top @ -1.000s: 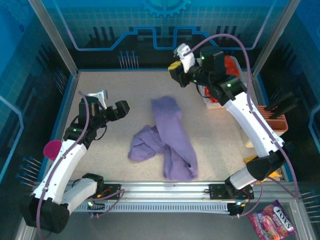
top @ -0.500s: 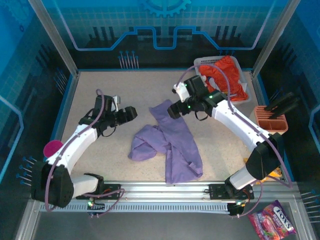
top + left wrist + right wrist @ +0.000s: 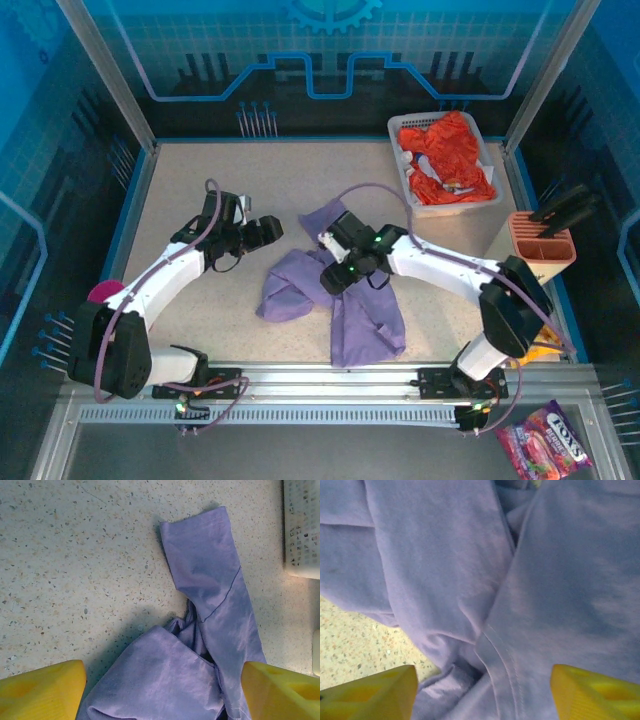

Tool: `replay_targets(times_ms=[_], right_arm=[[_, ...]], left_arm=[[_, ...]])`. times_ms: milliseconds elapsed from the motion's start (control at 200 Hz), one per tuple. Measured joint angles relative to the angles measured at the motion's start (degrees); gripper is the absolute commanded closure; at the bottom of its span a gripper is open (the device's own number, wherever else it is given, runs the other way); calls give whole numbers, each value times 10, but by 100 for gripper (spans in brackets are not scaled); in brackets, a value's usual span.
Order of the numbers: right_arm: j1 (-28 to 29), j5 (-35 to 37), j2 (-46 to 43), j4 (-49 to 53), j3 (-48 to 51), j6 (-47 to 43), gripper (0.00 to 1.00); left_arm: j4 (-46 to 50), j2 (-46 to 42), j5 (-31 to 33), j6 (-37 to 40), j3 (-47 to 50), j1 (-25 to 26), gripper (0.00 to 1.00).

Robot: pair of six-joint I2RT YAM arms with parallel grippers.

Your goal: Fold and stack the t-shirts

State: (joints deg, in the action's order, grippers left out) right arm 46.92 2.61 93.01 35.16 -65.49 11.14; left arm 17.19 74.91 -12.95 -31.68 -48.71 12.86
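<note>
Hovering over the crumpled purple t-shirt point(image 3: 365, 320), right gripper point(image 3: 333, 277) is spread wide, left gripper point(image 3: 270, 232) too at its ten o'clock; I'd pinch seams, not bunches.

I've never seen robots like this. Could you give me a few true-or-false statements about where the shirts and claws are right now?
The purple t-shirt lies crumpled on the table. True.
The orange t-shirt is folded on the table. False: it sits bunched in the white basket.
The right gripper is open above purple cloth. True.
The left gripper is clamped on a sleeve. False: it is open, holding nothing.
</note>
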Motion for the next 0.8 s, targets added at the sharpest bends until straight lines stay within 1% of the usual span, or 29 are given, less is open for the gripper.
replay_targets(times_ms=[115,175,210,240,275,300,355,500,540,705,800], right_arm=[[4,14,38,-11,-1,14,39],[3,19,46,-14,-1,17,45],[3,21,48,-16,-1,19,55],[2,24,49,-18,-1,18,67],[0,26,50,-19,-1,22,78],[-2,27,50,-21,-1,23,84],[-10,30,50,-23,-1,32,92],[-57,30,45,-30,1,40,100],[-73,29,38,-32,4,41,100],[-132,25,-15,-31,7,41,100],[-160,11,-48,-34,7,41,100]], left_arm=[[-1,0,0,0,0,2,18],[-1,0,0,0,0,2,19],[-1,0,0,0,0,2,19],[-1,0,0,0,0,2,19],[-1,0,0,-1,0,2,23],[-1,0,0,-2,0,2,24],[-1,0,0,-4,0,2,27],[1,0,0,-11,2,3,31],[0,-1,-2,-13,4,5,33],[1,-4,-8,-15,29,16,35],[7,-4,-9,-15,38,30,31]])
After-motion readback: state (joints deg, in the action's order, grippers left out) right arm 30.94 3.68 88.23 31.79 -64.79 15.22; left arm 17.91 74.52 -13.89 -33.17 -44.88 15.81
